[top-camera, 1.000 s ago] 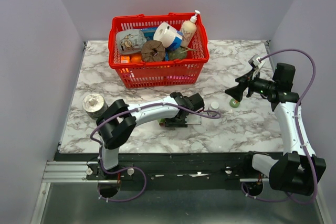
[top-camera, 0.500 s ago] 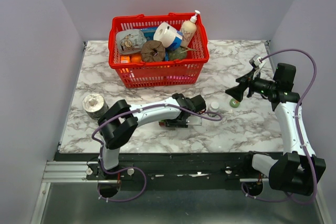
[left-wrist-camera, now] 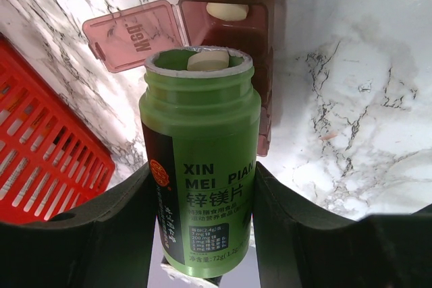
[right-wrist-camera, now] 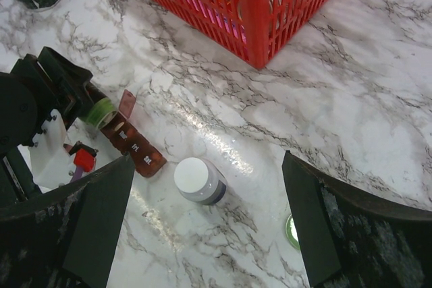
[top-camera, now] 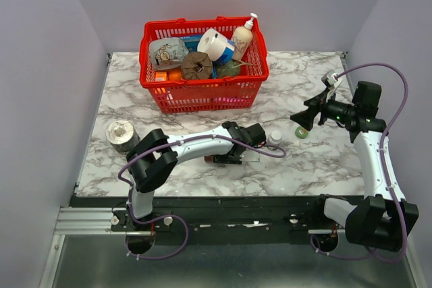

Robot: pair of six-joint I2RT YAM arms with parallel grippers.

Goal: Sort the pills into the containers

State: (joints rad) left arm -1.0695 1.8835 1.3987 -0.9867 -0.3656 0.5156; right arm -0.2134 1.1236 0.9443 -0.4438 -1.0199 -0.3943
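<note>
Near the front edge of the tabletop, about in the middle, lie the containers (right-wrist-camera: 139, 148), 1 narrow dark red-brown strip of small compartments. 1 lid (left-wrist-camera: 131, 35) stands open to the side, and in the open compartment next to it lies 1 pale oval pill (left-wrist-camera: 226, 10). How many compartments the strip has, I cannot tell, because the arm hides part of it.

Just over the strip, the left gripper (left-wrist-camera: 202, 175) is clamped on a green bottle (left-wrist-camera: 201, 160), with 1 finger on each side of the label. The bottle has no cap, its mouth points at the open compartments, and 1 more pale pill (left-wrist-camera: 207, 61) sits right at the mouth.

Just beside the strip, toward the right edge, stands a tiny clear bottle (right-wrist-camera: 199, 180) with a white cap. A small green round cap (top-camera: 302, 133) lies farther toward the right edge.

Above this cap hangs the right gripper (top-camera: 305, 117), its 2 fingers wide apart and holding nothing.

At the middle of the far edge stands a red basket (top-camera: 202, 96) full of household things. Near the left edge, toward the front, stands a grey round can (top-camera: 121, 134). The table (top-camera: 324, 160) has a white marble pattern with grey veins.
</note>
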